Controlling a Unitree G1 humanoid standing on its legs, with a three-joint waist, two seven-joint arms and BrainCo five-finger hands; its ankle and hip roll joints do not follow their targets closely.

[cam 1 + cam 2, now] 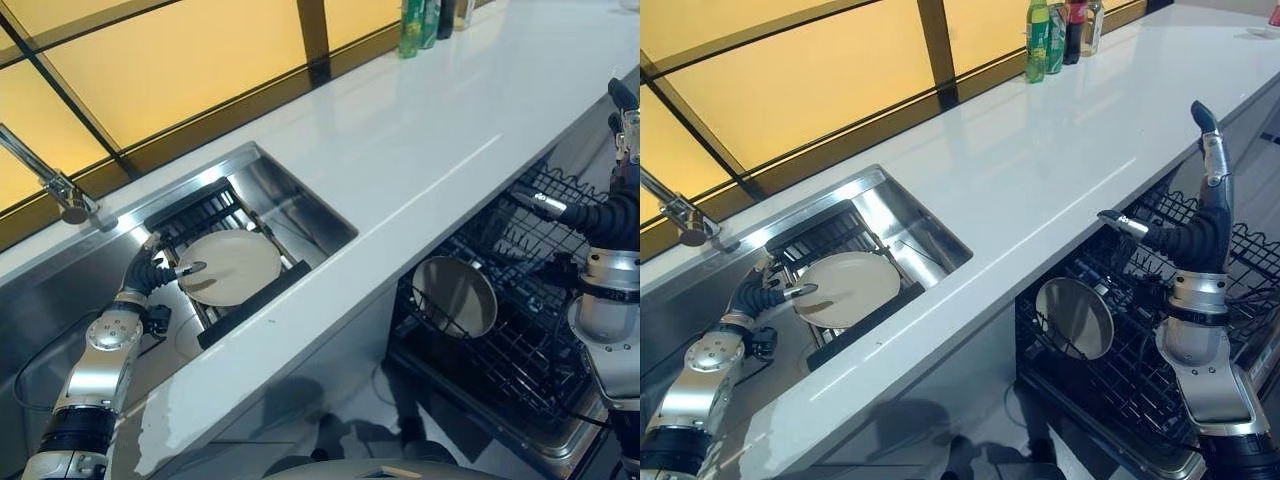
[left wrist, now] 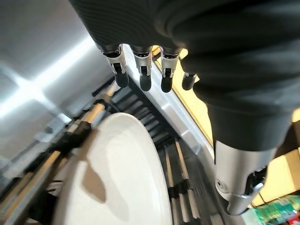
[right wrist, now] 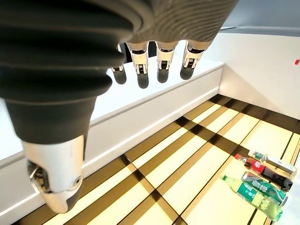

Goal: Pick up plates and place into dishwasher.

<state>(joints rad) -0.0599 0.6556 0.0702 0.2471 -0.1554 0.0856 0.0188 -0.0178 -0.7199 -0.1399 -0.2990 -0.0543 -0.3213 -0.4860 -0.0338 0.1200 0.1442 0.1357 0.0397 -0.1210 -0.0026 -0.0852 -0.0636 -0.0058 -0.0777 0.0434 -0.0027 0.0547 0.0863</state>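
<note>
Reaching into the sink (image 1: 300,215), L hand (image 1: 160,272) is over the near edge of a pale plate (image 1: 232,266), thumb stretched across toward its rim. Wrist view: fingers (image 2: 143,77) straight, spread a bit, hanging above the plate (image 2: 122,178) w/ a gap — no grip, nothing held. Can't tell if the thumb tip actually touches the rim.

Plate lies tilted on a dark slatted rack (image 1: 205,210) inside the sink, resting against the rack's black front bar. Faucet (image 1: 50,180) stands at the sink's far L corner.

R side: R hand (image 1: 1200,225) is up over the open dishwasher (image 1: 1140,360), fingers straight & pointing up, thumb stuck out sideways toward the counter (image 1: 420,140). Wide open, empty. Its wrist view shows the fingers (image 3: 161,65) straight too, w/ nothing between them.

2nd plate (image 1: 1073,317) already stands on edge in the dishwasher's black wire rack, at the end nearest the sink, leaning slightly, well apart from the R hand.

Bottles (image 1: 1060,30) grouped at the counter's far end by the amber window panels; green one is closest to the sink side.
</note>
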